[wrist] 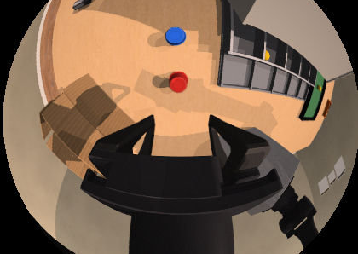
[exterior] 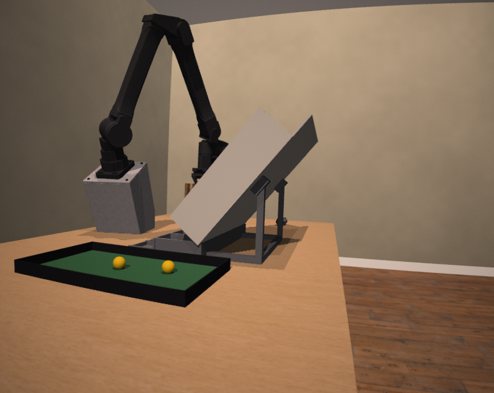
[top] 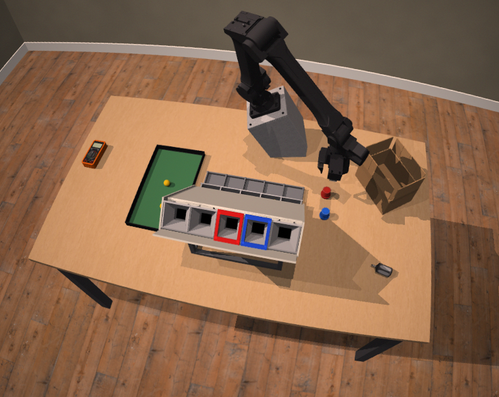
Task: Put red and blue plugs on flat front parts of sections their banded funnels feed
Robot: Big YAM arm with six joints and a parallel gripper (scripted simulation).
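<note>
The red plug (top: 326,192) and the blue plug (top: 324,213) stand on the table to the right of the funnel rack. My gripper (top: 332,173) hangs open and empty just above and behind the red plug. In the wrist view the red plug (wrist: 178,81) lies just ahead of my fingers, and the blue plug (wrist: 176,36) lies beyond it. The red-banded funnel (top: 228,227) and the blue-banded funnel (top: 255,232) sit side by side in the rack. The row of grey sections (top: 253,186) lies behind the cover. A yellow marble (wrist: 267,54) rests in the second section from the plug end.
A green tray (top: 166,186) left of the rack holds two yellow marbles (exterior: 118,262) (exterior: 167,265). An open cardboard box (top: 390,173) stands close to the right of my gripper. An orange multimeter (top: 94,152) lies at the far left. A small dark object (top: 381,269) lies at the front right.
</note>
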